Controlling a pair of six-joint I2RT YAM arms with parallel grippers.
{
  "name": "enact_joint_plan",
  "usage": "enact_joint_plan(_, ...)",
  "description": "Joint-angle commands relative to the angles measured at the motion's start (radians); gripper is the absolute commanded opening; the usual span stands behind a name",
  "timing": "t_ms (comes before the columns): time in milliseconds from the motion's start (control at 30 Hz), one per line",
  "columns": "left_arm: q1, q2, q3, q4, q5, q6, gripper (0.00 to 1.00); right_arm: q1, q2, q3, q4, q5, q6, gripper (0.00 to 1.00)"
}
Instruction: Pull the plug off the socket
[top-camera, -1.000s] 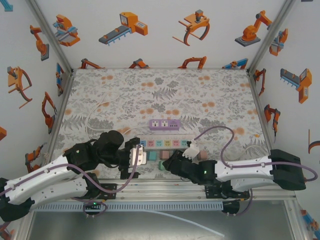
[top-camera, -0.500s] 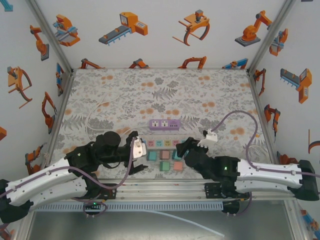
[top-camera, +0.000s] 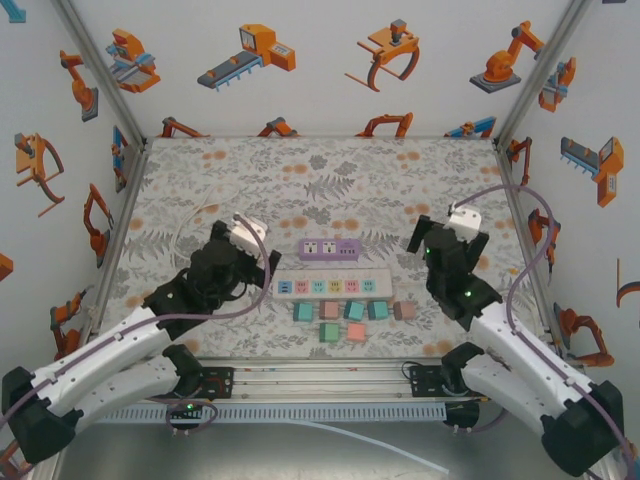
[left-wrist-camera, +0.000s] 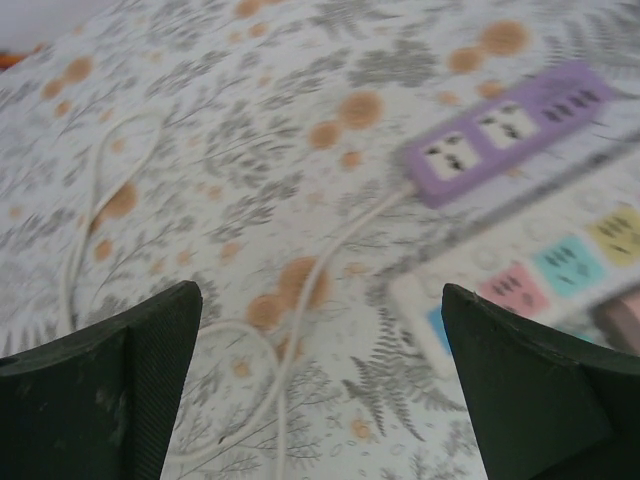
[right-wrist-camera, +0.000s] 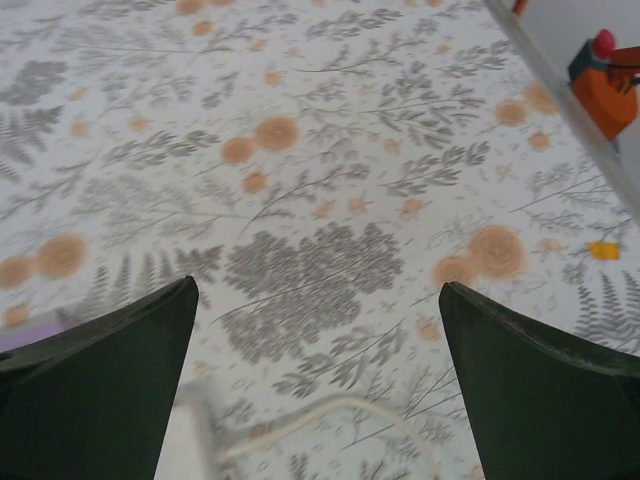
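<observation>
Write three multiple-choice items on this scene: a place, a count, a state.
1. Where does the purple power strip lie?
A. farther from the robot than the white power strip
B. nearer the robot
C. on top of it
2. How many power strips lie on the table?
A. one
B. two
C. four
3. The right gripper is
A. shut on a plug
B. open and empty
C. shut on a cable
1 A, the top view shows it farther back; 2 B, one purple, one white; 3 B, its fingers stand wide apart, gripping nothing.
</observation>
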Motion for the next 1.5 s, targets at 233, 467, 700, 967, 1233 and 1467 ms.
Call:
enact_joint_plan(233,0.440,0.100,-0.209,0.300,-0.193,-0.049,0.97,-0.329,0.384,-0.035,0.397,-0.272,-0.288,0.99)
enact_joint_plan(467,0.664,0.252,-0.307,0.605,0.178,-0.076,0.97,-0.436,0.634,-0.059,0.708,-0.414,-0.304,0.99)
enact_joint_plan(700,0.758,0.546,-0.237,0.818,0.318,-0.094,0.97,-0.489,0.660,-0.149,0.866,-0.599,-0.302,0.99)
enact_joint_plan(967,0.839,0.736,-0.255,1.050,0.434,-0.143,0.97,-0.494,0.688,-0.183,0.961,-0.610,-0.307,0.99)
enact_joint_plan(1233,0.786,0.729,-0.216,0.947,0.322,-0.110,0.97,-0.481,0.688,-0.191,0.976,-0.590,-0.314,0.99)
enact_joint_plan(1467,0.785,0.730,-0.217,0.954,0.322,-0.110,0.97,-0.480,0.688,-0.190,0.973,-0.586,-0.318,0.99)
